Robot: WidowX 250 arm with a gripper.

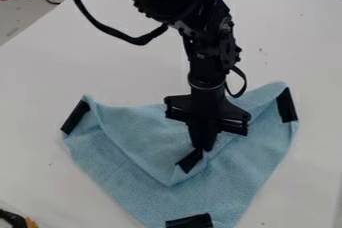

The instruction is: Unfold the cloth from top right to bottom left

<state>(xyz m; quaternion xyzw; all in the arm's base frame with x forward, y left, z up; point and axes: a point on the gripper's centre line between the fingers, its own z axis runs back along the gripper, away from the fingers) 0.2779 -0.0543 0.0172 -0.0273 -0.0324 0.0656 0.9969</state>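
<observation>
"How does your claw (204,149) stand?"

"Over the middle of the blue cloth (180,197), which spreads out on both sides of it. You can't tell from here whether it's clamped or apart. The taped corner (190,161) of the folded flap (143,129) lies right by its tip."

"So where should you take hold?"

"At that taped corner. The tape should be stiffer than the rest; the cloth looks light, soft and grippy rather than slippery, nothing fragile. Pinch just the top layer."

"And if you pinch too deep?"

"You'd likely drag the lower layer along the table (40,172). Lift gently, watch the flap part, then lay it down without bunching."
</observation>
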